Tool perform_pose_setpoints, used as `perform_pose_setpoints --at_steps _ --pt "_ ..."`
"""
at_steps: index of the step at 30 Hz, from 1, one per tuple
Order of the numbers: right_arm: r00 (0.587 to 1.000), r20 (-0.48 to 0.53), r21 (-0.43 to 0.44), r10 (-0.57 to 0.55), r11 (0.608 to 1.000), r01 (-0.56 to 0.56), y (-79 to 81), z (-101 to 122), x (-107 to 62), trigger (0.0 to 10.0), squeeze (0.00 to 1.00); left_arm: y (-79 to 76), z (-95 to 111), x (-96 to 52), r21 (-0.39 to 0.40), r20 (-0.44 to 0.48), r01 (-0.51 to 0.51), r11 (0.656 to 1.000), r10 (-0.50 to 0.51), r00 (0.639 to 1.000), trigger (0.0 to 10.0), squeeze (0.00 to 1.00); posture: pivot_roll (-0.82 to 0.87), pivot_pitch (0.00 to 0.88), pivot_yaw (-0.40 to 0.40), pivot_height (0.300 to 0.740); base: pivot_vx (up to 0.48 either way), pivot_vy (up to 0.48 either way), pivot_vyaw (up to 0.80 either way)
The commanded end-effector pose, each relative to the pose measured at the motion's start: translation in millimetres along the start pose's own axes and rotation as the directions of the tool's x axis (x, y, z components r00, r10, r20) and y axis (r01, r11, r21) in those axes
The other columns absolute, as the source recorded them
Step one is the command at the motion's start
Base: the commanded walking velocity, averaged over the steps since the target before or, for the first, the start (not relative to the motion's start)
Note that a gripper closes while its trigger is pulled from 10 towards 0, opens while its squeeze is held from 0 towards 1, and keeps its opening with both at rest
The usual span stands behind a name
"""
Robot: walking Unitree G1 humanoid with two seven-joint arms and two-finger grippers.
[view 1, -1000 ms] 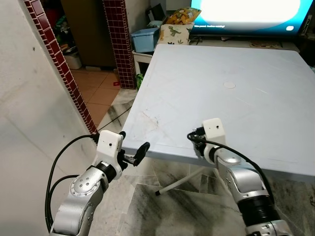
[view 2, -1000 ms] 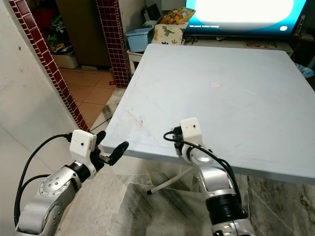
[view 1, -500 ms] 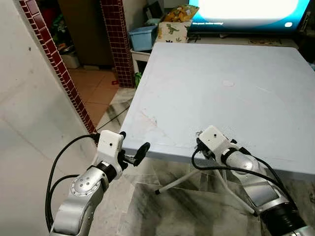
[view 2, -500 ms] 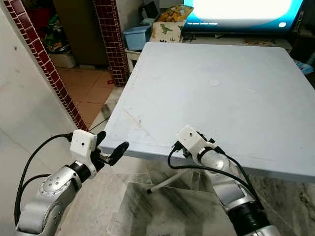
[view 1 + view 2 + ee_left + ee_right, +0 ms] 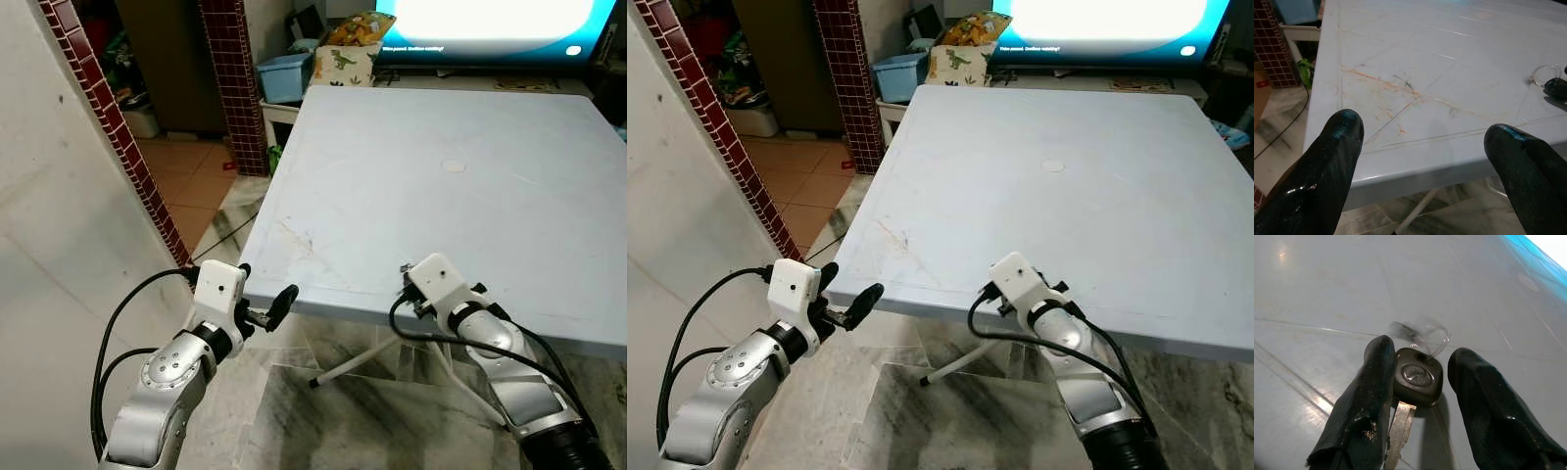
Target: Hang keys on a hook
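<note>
A key with a black head (image 5: 1418, 377) and a silver blade lies on the white table (image 5: 421, 166) near its front edge, its thin wire ring (image 5: 1432, 335) on the far side. My right gripper (image 5: 1420, 350) is open and straddles the key head: one finger (image 5: 1371, 396) touches it, the other (image 5: 1484, 401) stands a little apart. From the head, the right wrist (image 5: 438, 282) rests at the table's front edge. My left gripper (image 5: 266, 284) hangs open a little above the table's front left corner. The key (image 5: 1553, 84) shows small in the left wrist view.
A white wall with a red tiled edge (image 5: 127, 147) stands close on the left. Behind the table are a blue bin (image 5: 286, 76), a dinosaur-print box (image 5: 345, 65) and a lit screen (image 5: 490, 20). The table's folding leg (image 5: 353, 367) crosses the marble floor below.
My right forearm has swung out to the right, its wrist staying at the table's front edge. The left arm has stayed still.
</note>
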State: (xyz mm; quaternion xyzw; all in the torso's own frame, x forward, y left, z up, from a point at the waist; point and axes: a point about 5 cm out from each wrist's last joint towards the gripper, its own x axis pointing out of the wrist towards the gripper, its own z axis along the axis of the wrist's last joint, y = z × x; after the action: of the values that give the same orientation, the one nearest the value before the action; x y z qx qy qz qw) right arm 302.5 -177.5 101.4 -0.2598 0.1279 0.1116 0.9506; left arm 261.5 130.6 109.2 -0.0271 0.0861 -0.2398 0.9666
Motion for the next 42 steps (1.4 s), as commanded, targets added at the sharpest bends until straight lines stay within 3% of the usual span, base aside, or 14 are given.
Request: perform_pose_setpoints --at_steps 1,12,13,14,15,16,17,27,37,42 --pt "1.000 0.019 0.032 -0.013 0.999 0.012 -1.7 4 -1.4 10.0 1.00 3.4 1 0.7 0.015 -0.008 -0.006 1.000 0.006 1.000 10.0 0.00 -0.02 0.048 0.097 0.740 0.000 0.000 0.00" --pt "0.998 0.015 0.168 -0.059 0.984 0.056 -4.4 11 -2.5 10.0 0.96 2.9 0 1.0 0.017 -0.009 0.001 1.000 -0.001 1.000 10.0 0.00 -0.02 0.048 0.099 0.740 0.000 0.000 0.00" --pt "0.998 0.013 0.188 -0.062 0.980 0.058 -3.3 13 -2.9 10.0 0.74 2.8 0 1.0 0.017 -0.009 0.002 1.000 -0.002 1.000 10.0 0.00 -0.02 0.048 0.099 0.740 0.000 0.000 0.00" --pt "0.998 0.008 0.209 -0.056 0.976 0.053 -0.7 14 -3.1 10.0 0.67 2.7 0 1.0 0.016 -0.009 0.003 1.000 -0.003 1.000 10.0 0.00 -0.02 0.048 0.099 0.740 0.000 0.000 0.00" --pt "0.998 0.008 0.209 -0.056 0.976 0.053 -0.7 14 -3.1 10.0 0.67 2.7 0 1.0 0.016 -0.009 0.003 1.000 -0.003 1.000 10.0 0.00 -0.02 0.048 0.099 0.740 0.000 0.000 0.00" --pt "0.999 0.004 0.223 -0.042 0.974 0.040 2.7 15 -3.3 10.0 0.39 2.6 0 1.1 0.016 -0.010 0.004 1.000 -0.003 1.000 10.0 0.00 -0.02 0.048 0.099 0.740 0.000 0.000 0.00" --pt "1.000 0.003 0.233 -0.029 0.972 0.028 6.9 15 -3.4 10.0 0.00 2.3 0 1.3 0.016 -0.010 0.005 1.000 -0.005 1.000 10.0 0.00 -0.03 0.049 0.100 0.740 0.000 0.000 0.00" --pt "0.997 -0.057 0.284 0.057 0.958 -0.039 22.7 9 1.2 10.0 0.00 0.6 0 1.8 0.013 -0.008 0.005 1.000 -0.005 1.000 10.0 0.00 -0.02 0.050 0.090 0.740 0.000 0.000 0.00" --pt "0.995 -0.100 0.314 0.017 0.949 0.016 16.2 4 1.7 10.0 0.00 0.8 -1 1.6 0.012 -0.006 0.000 1.000 0.000 1.000 10.0 0.00 -0.02 0.047 0.086 0.740 0.000 0.000 0.00" --pt "0.991 -0.135 0.355 0.026 0.935 0.024 21.7 1 0.7 10.0 0.00 1.0 0 1.9 0.014 -0.008 0.007 1.000 -0.007 1.000 10.0 0.00 -0.02 0.047 0.096 0.740 0.000 0.000 0.00"
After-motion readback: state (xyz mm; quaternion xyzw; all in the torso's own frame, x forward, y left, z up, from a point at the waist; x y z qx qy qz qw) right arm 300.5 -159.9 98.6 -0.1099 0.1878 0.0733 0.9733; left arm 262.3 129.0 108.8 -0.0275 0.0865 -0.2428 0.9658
